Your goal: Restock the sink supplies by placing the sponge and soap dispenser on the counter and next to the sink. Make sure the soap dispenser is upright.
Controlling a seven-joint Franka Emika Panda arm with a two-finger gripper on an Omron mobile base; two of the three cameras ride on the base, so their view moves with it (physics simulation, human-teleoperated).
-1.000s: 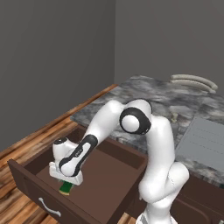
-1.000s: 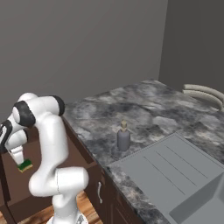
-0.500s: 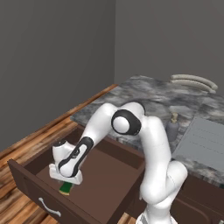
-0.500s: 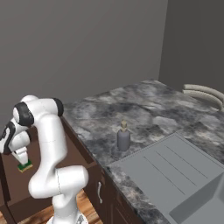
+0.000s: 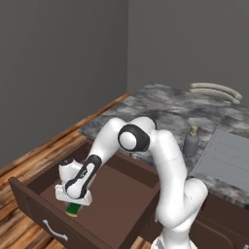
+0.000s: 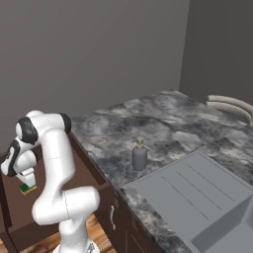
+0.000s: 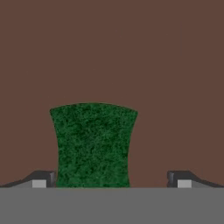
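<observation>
Nothing to read here, honestly: no text, labels, brand names, numbers or signs on anything in these views.

A small grey rounded soap bottle with a tan pump top stands upright on the dark grey marbled stone table, near the light grey ribbed sink basin at its five o'clock.

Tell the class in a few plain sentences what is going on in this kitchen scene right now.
The robot arm reaches down into the open wooden drawer, its end effector open over the green sponge lying on the drawer floor. One finger sits close beside the sponge. The soap dispenser already stands upright on the counter beside the sink.
</observation>
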